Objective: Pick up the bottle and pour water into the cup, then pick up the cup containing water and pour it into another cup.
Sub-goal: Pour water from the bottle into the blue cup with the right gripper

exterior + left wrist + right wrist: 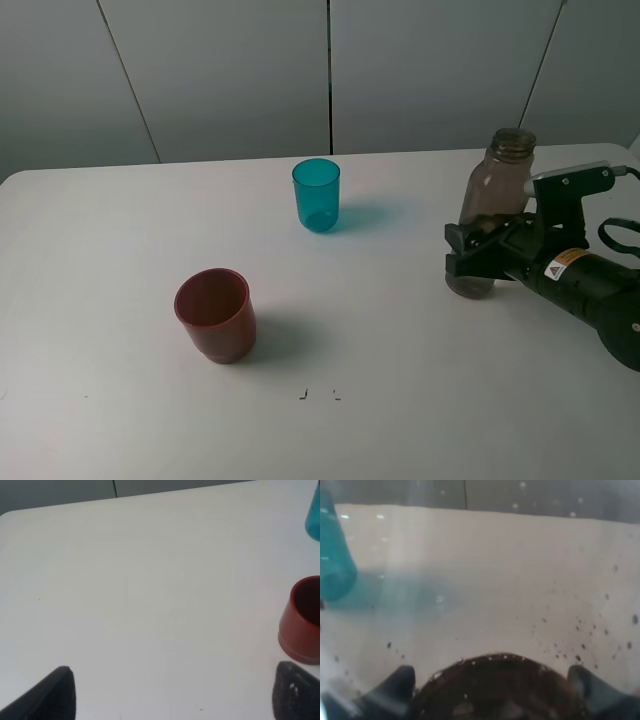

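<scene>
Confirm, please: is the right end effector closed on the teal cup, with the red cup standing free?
No: the exterior high view shows the right end effector closed on the bottle; the teal cup stands free, as does the red cup.

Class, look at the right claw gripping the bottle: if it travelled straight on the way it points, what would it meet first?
Probably nothing soon: the right claw, shut on the bottle, faces bare table. The teal cup sits to one side of its line, though depth is unclear.
</scene>
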`<move>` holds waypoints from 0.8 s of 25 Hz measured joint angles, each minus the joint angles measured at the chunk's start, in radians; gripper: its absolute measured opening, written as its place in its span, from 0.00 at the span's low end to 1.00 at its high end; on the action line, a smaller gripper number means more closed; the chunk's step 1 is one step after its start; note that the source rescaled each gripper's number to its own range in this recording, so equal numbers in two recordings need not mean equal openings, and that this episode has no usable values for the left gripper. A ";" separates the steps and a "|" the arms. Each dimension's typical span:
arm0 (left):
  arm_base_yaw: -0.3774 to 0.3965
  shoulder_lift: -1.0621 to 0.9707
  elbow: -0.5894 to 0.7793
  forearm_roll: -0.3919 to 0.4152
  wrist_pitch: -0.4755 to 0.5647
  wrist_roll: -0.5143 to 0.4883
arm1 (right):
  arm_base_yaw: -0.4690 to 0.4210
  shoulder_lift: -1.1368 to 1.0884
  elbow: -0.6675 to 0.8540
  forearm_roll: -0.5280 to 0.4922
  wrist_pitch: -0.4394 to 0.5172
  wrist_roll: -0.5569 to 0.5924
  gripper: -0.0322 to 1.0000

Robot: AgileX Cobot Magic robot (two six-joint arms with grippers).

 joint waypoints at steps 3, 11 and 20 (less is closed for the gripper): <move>0.000 0.000 0.000 0.000 0.000 0.000 | 0.000 0.000 0.000 0.000 0.002 0.000 0.04; 0.000 0.000 0.000 0.000 0.000 0.000 | 0.000 -0.110 0.002 0.000 0.058 0.002 0.04; 0.000 0.000 0.000 0.000 0.000 0.000 | 0.000 -0.244 -0.139 -0.017 0.314 0.004 0.04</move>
